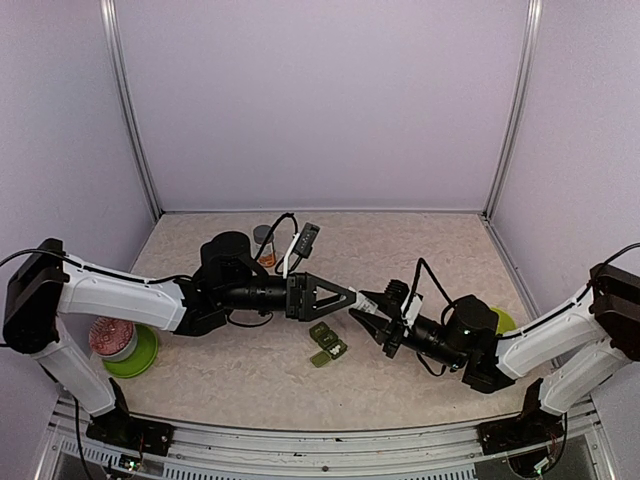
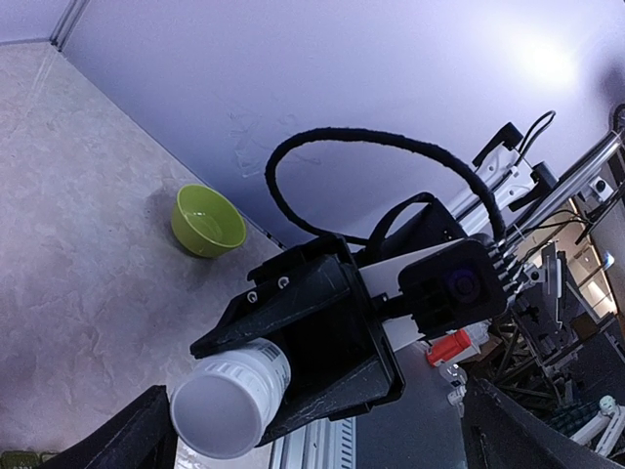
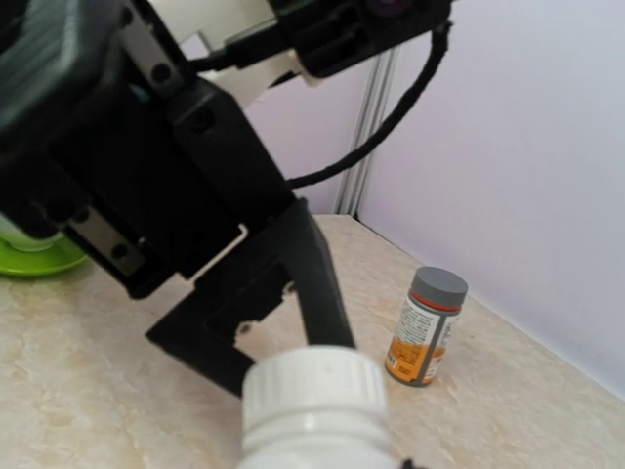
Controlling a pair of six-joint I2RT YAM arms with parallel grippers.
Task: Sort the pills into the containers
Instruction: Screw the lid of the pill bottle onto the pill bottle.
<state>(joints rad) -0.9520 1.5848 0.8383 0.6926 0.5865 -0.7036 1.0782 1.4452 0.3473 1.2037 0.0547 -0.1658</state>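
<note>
The containers, a small olive-green pill box (image 1: 326,345), lie on the table under the spot where both grippers meet. White pills show in the open pill box. My right gripper (image 1: 365,314) is shut on a white pill bottle (image 2: 223,403), held level above the table with its ribbed white cap (image 3: 312,401) pointing at the left arm. My left gripper (image 1: 345,298) stands open just in front of that cap. Its black fingers (image 3: 311,283) are apart and hold nothing. A sliver of the pill box (image 2: 20,457) shows in the left wrist view.
An orange-labelled bottle with a grey cap (image 1: 265,246) (image 3: 425,327) stands upright at the back. A lime-green bowl (image 1: 503,320) (image 2: 207,221) sits behind the right arm. A green plate (image 1: 140,352) with a round red-and-white tub (image 1: 112,338) is at the left.
</note>
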